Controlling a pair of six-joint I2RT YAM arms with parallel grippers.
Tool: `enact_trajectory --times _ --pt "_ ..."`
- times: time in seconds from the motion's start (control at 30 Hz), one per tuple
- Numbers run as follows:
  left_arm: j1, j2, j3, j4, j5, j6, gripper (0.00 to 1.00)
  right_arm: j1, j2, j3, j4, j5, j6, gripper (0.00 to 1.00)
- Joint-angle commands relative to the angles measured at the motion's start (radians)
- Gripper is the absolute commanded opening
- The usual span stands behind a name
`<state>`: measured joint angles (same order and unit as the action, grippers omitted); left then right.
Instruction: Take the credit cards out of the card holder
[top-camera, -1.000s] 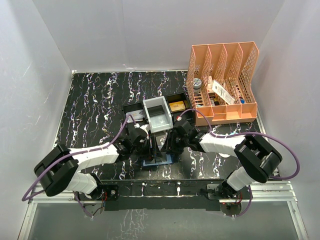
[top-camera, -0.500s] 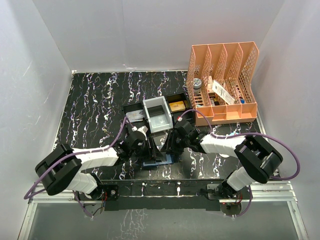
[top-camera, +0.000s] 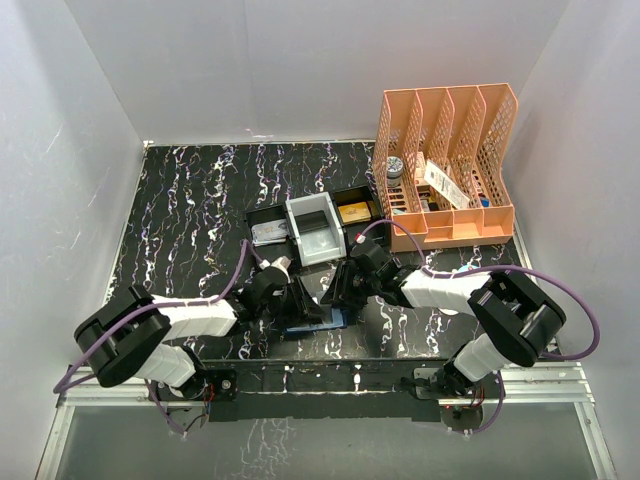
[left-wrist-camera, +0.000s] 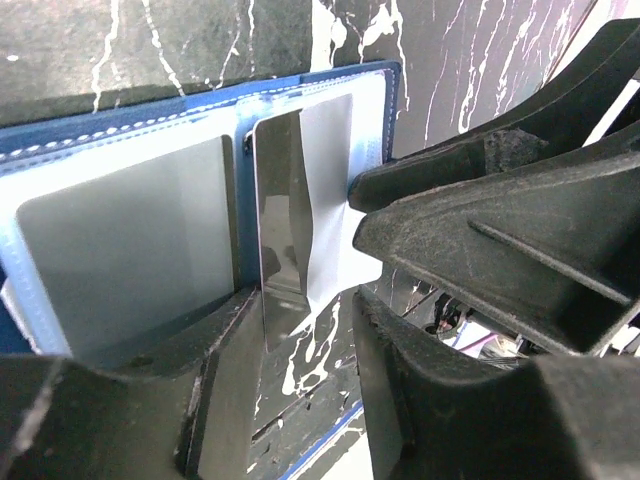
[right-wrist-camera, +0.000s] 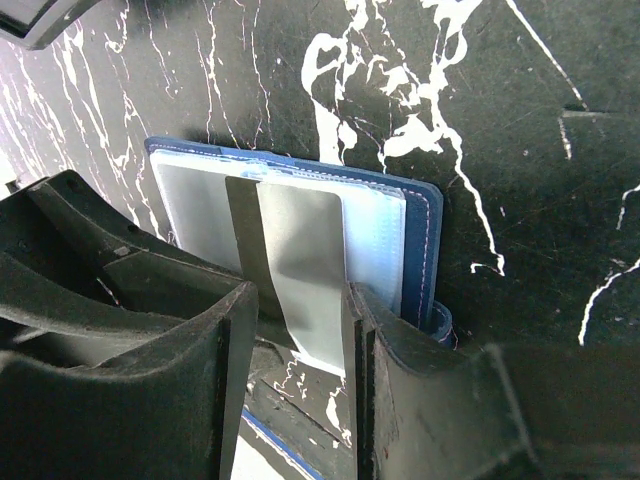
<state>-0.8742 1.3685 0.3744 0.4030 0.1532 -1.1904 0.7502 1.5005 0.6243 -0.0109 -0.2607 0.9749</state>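
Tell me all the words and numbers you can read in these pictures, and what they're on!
No text can be read anywhere.
credit cards: plain silver faces, no print showing.
card holder: no lettering visible.
packets in the orange organizer: they have labels, but these are too small to read.

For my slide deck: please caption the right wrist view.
A grey credit card, partly out of the open navy card holder, sits between the right gripper's fingers.
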Motion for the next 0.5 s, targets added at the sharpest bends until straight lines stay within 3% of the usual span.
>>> enact_trajectory --times 0.0,0.47 --pt "-0.002 0.023 0.063 -0.065 0.005 0.019 0.35 -0.002 0.023 -0.042 -0.063 0.047 -0.015 0.38" --pt "-0.001 -0.078 0.042 -0.135 -0.060 0.000 0.12 -0.002 0.018 -0.042 -0.067 0.057 -0.012 0.38"
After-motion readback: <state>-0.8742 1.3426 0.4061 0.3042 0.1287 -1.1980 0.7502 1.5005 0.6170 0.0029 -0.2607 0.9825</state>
